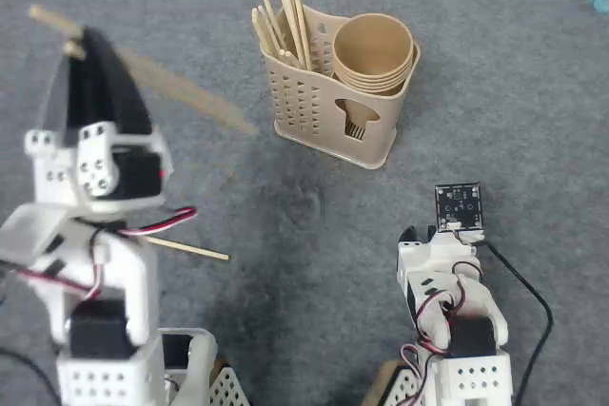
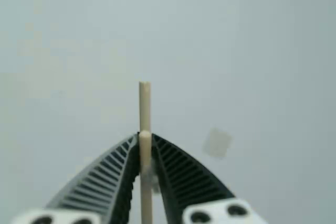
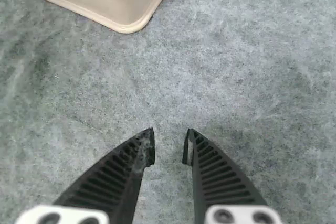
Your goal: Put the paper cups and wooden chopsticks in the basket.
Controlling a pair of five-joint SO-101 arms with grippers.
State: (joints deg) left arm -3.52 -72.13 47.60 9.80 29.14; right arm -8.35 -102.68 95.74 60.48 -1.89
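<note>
Two thin, pale wooden chopsticks are clamped between the black ribbed jaws of the left gripper (image 2: pixel 145 139). A short length stands out beyond the tips against a blank pale background. In the high view this gripper is raised at the upper left of the frame. There the held chopsticks appear as a blurred streak slanting down toward the beige perforated plastic basket (image 1: pixel 314 116) at the upper centre.

The basket's left compartment holds a bunch of upright chopsticks (image 1: pixel 284 21), and its right compartment holds a stack of brown paper cups (image 1: pixel 373 49). A third, loose chopstick (image 1: pixel 195 251) lies on the grey felt-like mat (image 1: pixel 314 263) at the lower left, one end hidden under the left arm. The right gripper (image 3: pixel 168 148) is held low over the mat at the lower right, with its jaws slightly apart and nothing between them.

The step in hand is judged to be the delivery of the held chopsticks to the left compartment. It is best done as follows:
- The sticks are tipped close to upright above that compartment.
- Their lower ends are guided into a gap among the standing sticks.
- The jaws are parted only once those ends are below the rim.

The clamp should be kept firm, since such thin sticks can pivot. The long free ends should be kept off the rim, because the basket looks light enough to be pushed or tipped.
</note>
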